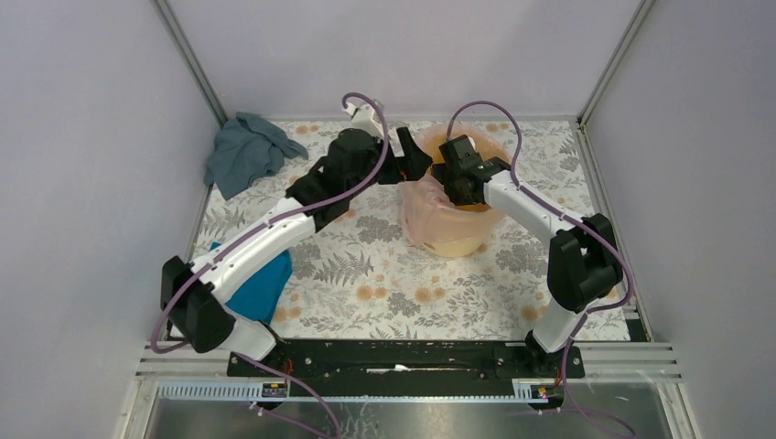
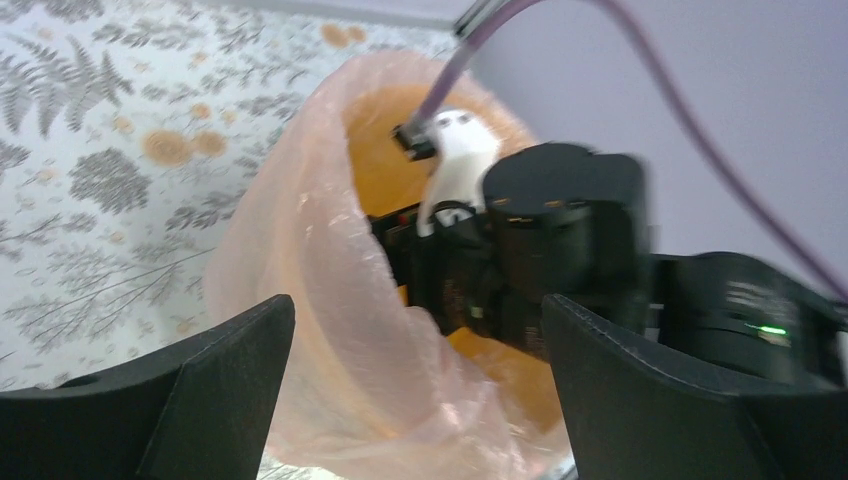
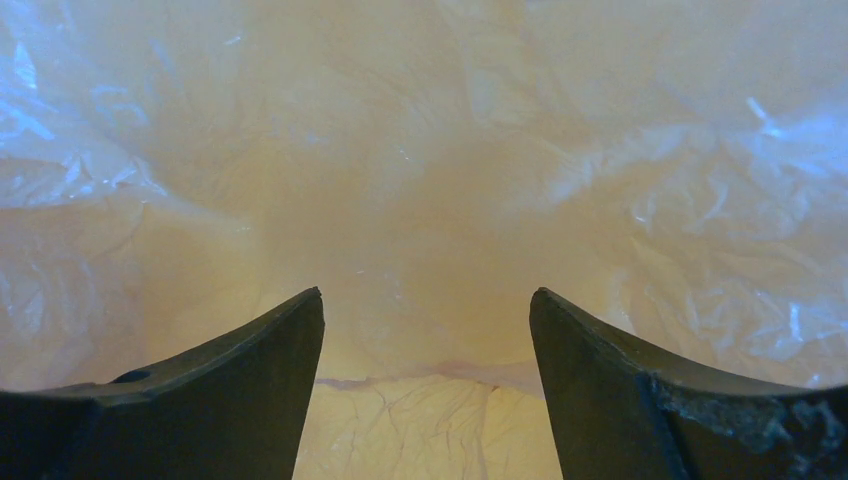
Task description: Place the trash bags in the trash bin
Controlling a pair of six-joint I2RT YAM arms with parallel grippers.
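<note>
The trash bin (image 1: 458, 240), a round yellow-orange bucket, stands at the back middle of the table. The pale-pink trash bag (image 1: 419, 208) lines it and drapes over its left rim and outer side. In the left wrist view the bag (image 2: 330, 300) hangs over the rim, with the orange bin wall (image 2: 385, 170) behind. My left gripper (image 1: 414, 163) is open just left of the rim; its jaws stand apart with nothing between them. My right gripper (image 1: 458, 187) reaches down inside the bin, open, with wrinkled bag film (image 3: 420, 200) ahead of its fingertips (image 3: 427, 300).
A grey-blue cloth (image 1: 245, 151) lies crumpled at the back left corner. A bright blue cloth (image 1: 261, 283) lies at the near left, partly under my left arm. Enclosure walls and frame posts surround the floral table cover (image 1: 384, 283).
</note>
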